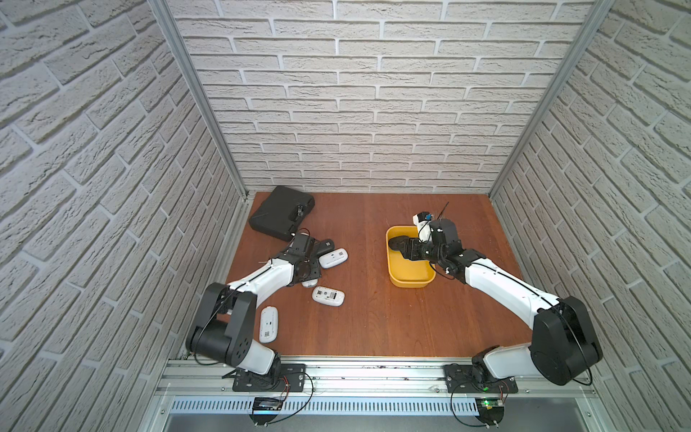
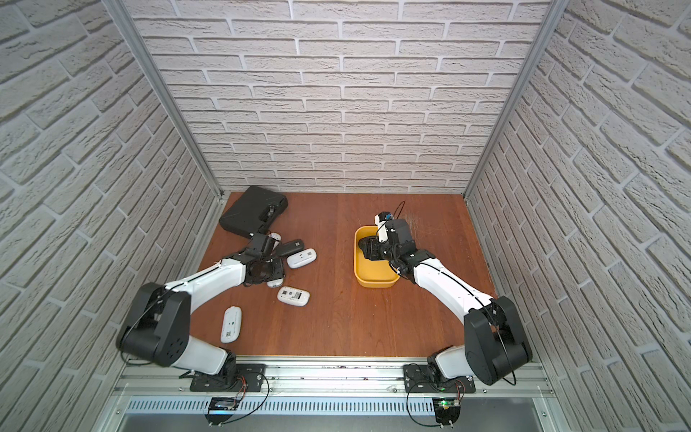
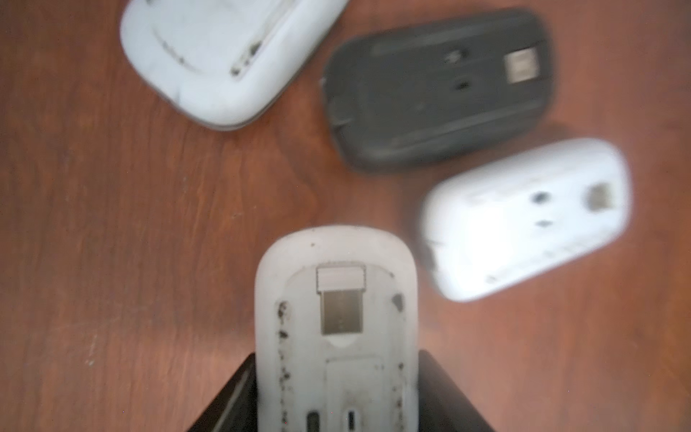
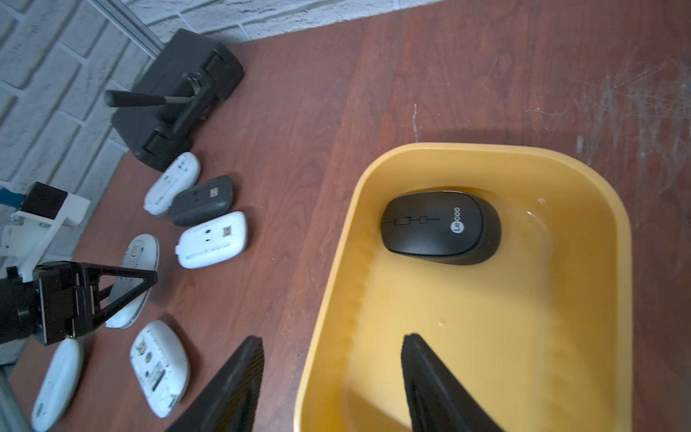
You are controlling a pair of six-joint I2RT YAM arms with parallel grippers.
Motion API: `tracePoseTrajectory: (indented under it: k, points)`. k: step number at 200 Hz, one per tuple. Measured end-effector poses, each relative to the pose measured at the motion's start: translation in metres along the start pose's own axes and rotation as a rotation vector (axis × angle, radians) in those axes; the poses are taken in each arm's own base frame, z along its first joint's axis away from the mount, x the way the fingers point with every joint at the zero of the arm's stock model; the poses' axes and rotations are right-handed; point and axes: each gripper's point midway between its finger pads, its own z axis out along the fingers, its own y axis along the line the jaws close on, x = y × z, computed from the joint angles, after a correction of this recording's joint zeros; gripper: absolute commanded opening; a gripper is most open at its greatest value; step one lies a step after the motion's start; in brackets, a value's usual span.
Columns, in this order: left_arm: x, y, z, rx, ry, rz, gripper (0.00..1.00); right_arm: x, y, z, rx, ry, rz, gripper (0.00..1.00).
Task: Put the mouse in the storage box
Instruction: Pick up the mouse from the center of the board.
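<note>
Your left gripper (image 3: 336, 355) clamps a white mouse (image 3: 336, 291) by its sides, at the left of the table (image 1: 374, 318). It is likely light, stiff and slick, so grip mid-body. Your right gripper (image 4: 332, 338) gapes above the storage box (image 4: 486, 147), which holds a black mouse (image 4: 441, 228).

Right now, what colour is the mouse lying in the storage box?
Black mouse; the right wrist view shows it best.

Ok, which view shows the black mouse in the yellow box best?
The right wrist view: the black mouse lies unobstructed, logo up, on the floor of the storage box, ahead of the open right gripper. In both top views that gripper's dark body blends with it. The left wrist view misses it.
</note>
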Motion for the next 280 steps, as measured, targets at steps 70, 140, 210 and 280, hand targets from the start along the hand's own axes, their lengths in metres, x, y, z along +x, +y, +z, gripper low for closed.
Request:
tracePoseTrajectory:
  k: [70, 140, 210, 280]
  points:
    - [-0.011, -0.135, -0.091, 0.446, -0.298, 0.463, 0.49, -0.005, 0.1, -0.023, -0.402, 0.006, 0.127, 0.65]
    - [0.003, -0.165, -0.106, 0.584, -0.321, 0.616, 0.48, 0.004, 0.152, -0.02, -0.516, 0.069, 0.148, 0.67]
    - [0.005, -0.169, -0.114, 0.617, -0.341, 0.632, 0.47, 0.025, 0.162, 0.006, -0.472, 0.156, 0.12, 0.52]
    - [0.006, -0.169, -0.114, 0.62, -0.339, 0.634, 0.65, 0.035, 0.17, 0.017, -0.476, 0.197, 0.09, 0.25]
